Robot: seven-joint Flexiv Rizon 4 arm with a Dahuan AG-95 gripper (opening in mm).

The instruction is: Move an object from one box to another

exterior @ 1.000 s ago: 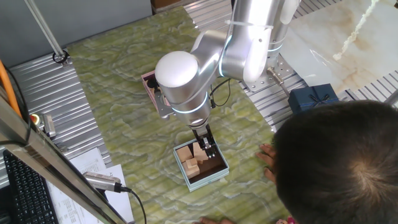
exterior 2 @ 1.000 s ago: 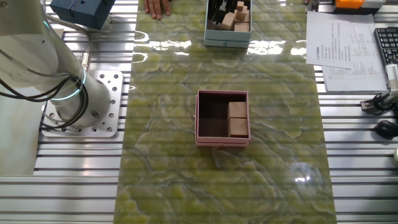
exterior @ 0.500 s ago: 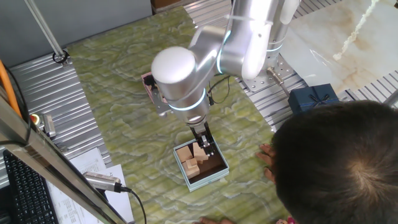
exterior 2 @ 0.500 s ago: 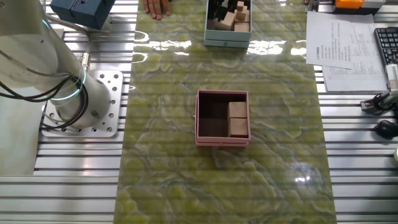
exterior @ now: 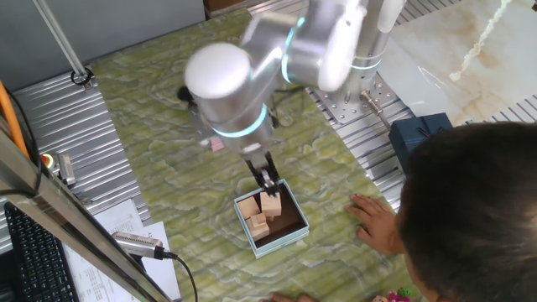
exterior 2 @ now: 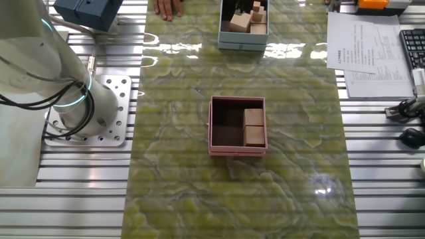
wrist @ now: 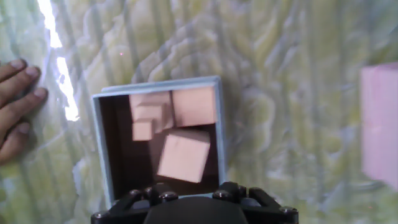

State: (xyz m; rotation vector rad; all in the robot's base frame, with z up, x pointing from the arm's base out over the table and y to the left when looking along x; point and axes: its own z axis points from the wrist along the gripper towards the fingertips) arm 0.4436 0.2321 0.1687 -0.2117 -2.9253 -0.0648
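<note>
Claw: the two-finger claw point(exterior: 267, 176) hangs just above the box and grips nothing. The fingers are dark and small in one fixed view and only partly in frame in the hand view, so I cannot tell whether they are apart or together.
Cube vs claw: the pale tan plain wooden cube point(wrist: 183, 157) lies straight ahead of the claw, below it and apart from it. It has no long axis. Its faces are turned askew to the box walls, and it looks tipped, not flat.
Cube location: inside the small square light blue-green box with a dark brown floor point(wrist: 101, 155), on the side toward the pink box.
Other contents: smaller, darker tan wooden blocks point(wrist: 149, 112) are bunched in the far part of the box, with one larger block point(wrist: 194, 106) beside them. Cube and blocks are close together, and I cannot tell whether they touch.
Judgement: the cube is delivered. The coming move looks like a move across to the pink box, clear of the walls.
Person's hand: a hand point(wrist: 15, 106) rests on the green marbled worktop point(exterior 2: 172, 133) near the blue-green box, apart from it.
Pink box: the small square pink low-walled box point(exterior 2: 237, 149) sits mid-worktop, well apart. It holds two tan blocks point(exterior 2: 254, 126) stacked along one wall, and the rest of its floor is bare.
Far edge: a navy gift box point(exterior: 419, 134) sits off the worktop on the metal bed.
</note>
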